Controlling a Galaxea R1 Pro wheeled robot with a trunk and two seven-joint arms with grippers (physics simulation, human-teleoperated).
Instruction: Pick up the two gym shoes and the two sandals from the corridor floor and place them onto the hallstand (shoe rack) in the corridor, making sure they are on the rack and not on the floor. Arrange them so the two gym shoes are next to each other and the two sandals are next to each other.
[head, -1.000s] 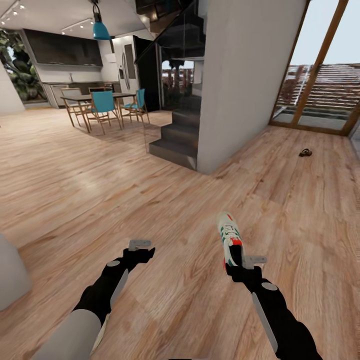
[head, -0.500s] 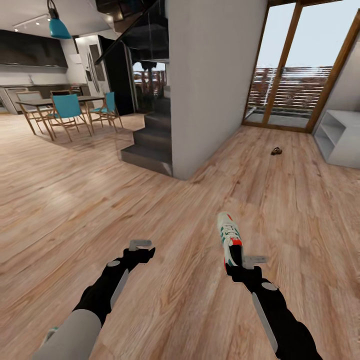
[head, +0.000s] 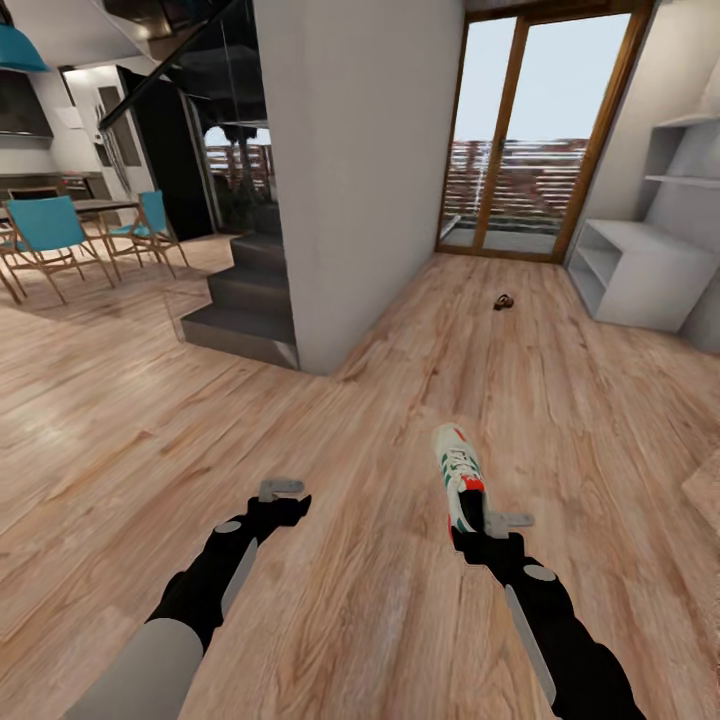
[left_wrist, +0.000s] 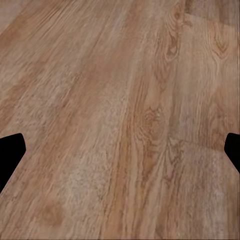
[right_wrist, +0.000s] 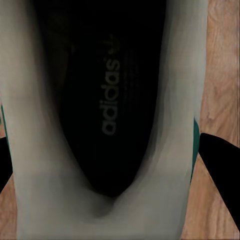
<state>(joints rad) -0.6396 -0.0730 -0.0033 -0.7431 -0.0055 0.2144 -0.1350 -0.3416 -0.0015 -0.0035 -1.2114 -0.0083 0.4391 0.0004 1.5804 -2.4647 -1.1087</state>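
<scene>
Corridor floor (head: 600, 400) | right end effector (head: 478, 522) clamps gym shoe (head: 459, 475), toe forward | left end effector (head: 281, 490) apart

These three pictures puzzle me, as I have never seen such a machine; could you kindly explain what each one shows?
It is a simulated wheeled robot with two black arms. The big picture is from its head, looking down over a wooden floor. Its right gripper holds a white sneaker by the heel; the picture with the dark inside of the shoe is from that wrist. The left gripper is open and empty; its wrist camera looks at bare planks. Further off, a small dark sandal lies on the floor, near a pale shoe rack by the glass door.
</scene>
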